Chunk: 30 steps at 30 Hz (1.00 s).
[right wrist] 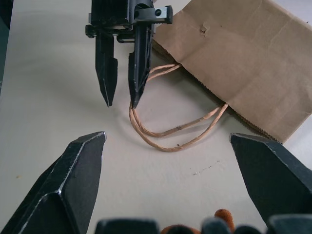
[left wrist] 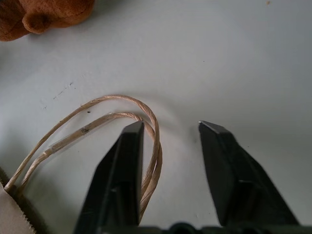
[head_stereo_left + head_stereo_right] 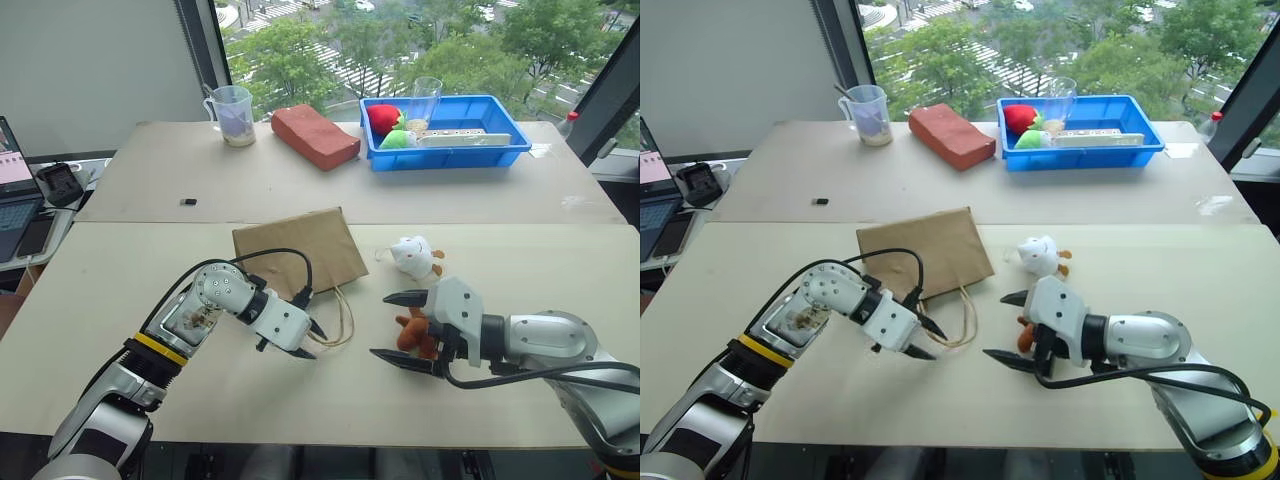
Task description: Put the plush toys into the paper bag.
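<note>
At the lower centre of the frame, the left gripper [image 3: 308,340] is seen with its jaws slightly apart at the looped handles [image 3: 343,318] of the paper bag [image 3: 298,248]; nothing is pinched between them, and one finger lies against the twisted loops. To its right, the right gripper [image 3: 398,328] is held with its jaws spread wide, and the orange-brown plush toy [image 3: 412,334] is found just behind them, partly hidden by the gripper body. Just above it, slightly right of centre, the white plush toy [image 3: 411,255] is lying on the desk [image 3: 150,300], near the flat-lying bag's right edge. Farther back, in the upper part of the frame, a measuring jug [image 3: 233,114], a red brick-shaped block [image 3: 314,136] and a blue tray [image 3: 450,147] holding red and green soft things are set out.
</note>
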Each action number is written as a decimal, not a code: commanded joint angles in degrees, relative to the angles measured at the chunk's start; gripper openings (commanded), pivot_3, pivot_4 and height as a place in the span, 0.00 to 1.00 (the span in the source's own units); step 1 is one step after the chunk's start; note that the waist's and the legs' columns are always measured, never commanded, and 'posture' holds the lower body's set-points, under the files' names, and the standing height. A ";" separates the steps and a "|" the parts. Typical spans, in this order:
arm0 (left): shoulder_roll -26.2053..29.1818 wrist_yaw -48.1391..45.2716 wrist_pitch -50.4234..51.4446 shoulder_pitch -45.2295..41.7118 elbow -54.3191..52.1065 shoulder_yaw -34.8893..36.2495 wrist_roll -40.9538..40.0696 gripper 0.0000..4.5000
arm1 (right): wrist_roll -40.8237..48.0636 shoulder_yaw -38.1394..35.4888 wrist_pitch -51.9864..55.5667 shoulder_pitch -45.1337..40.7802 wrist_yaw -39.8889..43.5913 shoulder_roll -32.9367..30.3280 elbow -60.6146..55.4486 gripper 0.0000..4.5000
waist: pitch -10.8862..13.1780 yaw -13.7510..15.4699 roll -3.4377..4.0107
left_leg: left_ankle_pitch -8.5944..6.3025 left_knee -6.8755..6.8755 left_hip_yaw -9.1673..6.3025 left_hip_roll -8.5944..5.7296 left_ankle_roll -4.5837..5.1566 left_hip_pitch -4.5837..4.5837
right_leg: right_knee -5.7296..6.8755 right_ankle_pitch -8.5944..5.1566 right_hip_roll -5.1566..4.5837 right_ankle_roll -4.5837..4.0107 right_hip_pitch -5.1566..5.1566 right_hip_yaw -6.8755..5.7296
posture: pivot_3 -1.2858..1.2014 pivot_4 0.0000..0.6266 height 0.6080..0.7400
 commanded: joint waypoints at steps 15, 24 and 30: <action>-2.05 0.72 -0.06 -2.96 0.72 2.22 -3.67 0.01 | 0.75 -0.69 0.32 -0.35 -0.26 -0.84 -2.50 1.00 | 0.00 0.01 0.00 | 0.00 0.01 0.00 0.00 0.00 0.00 | 0.02 0.00 0.00 0.00 0.00 -0.01 | 0.52 0.24 1.00; -1.36 2.10 -5.30 -1.56 1.52 0.81 -0.67 0.56 | 0.85 -0.91 0.47 -0.55 -0.08 -1.08 -2.40 1.00 | 0.00 0.03 0.00 | 0.01 0.01 0.00 0.01 -0.02 0.00 | 0.01 0.00 0.00 0.00 -0.01 0.00 | 0.52 0.24 1.00; -1.59 2.61 -5.79 -1.82 2.86 0.57 0.10 0.66 | 0.79 -1.04 0.57 -0.30 -0.08 -1.25 -2.47 1.00 | 0.00 0.14 0.00 | 0.01 0.01 0.00 0.00 -0.01 0.00 | 0.00 0.00 0.00 0.00 0.00 0.00 | 0.52 0.24 1.00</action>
